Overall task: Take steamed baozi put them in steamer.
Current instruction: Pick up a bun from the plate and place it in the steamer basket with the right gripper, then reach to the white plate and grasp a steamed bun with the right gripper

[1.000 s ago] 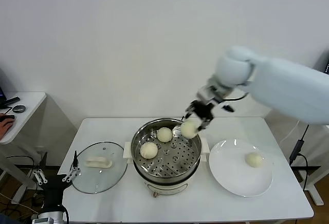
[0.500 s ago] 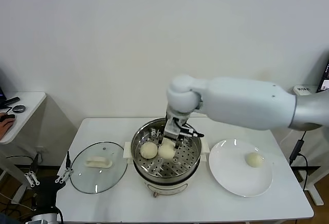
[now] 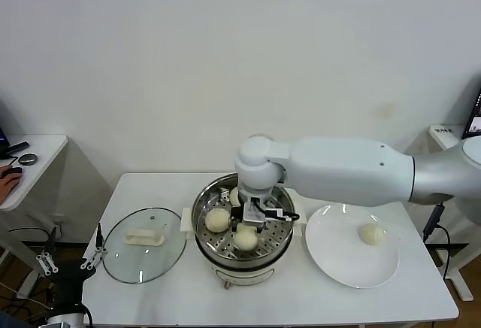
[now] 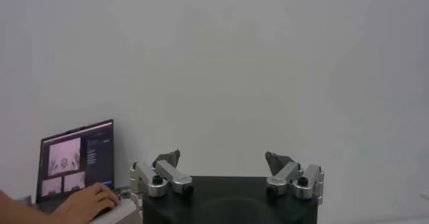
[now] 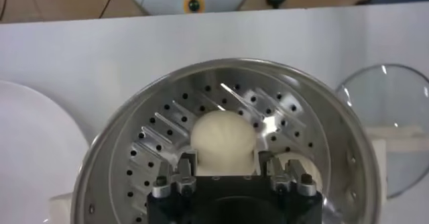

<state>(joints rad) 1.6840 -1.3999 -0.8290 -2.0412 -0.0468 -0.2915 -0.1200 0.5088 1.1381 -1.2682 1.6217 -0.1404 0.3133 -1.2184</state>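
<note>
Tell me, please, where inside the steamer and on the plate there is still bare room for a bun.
The steamer is crowded on its left, near and far sides: three baozi sit there, one between the right tool fingers. Its perforated tray is bare on the right, toward the plate. The white plate holds one bun near its far right; its left and near parts are free.

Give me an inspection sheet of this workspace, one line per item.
Surface: white table.
Job's things: shiny round steel steamer holds three cream-white baozi, one at the right gripper; a fourth bun lies on the flat white plate.
Clutter: round glass lid, left of the steamer.
Grippers: right gripper inside the steamer, around that bun; left gripper open, parked high, off the table.
Cables: black cable, right.
Surroundings: white wall; side desk.
</note>
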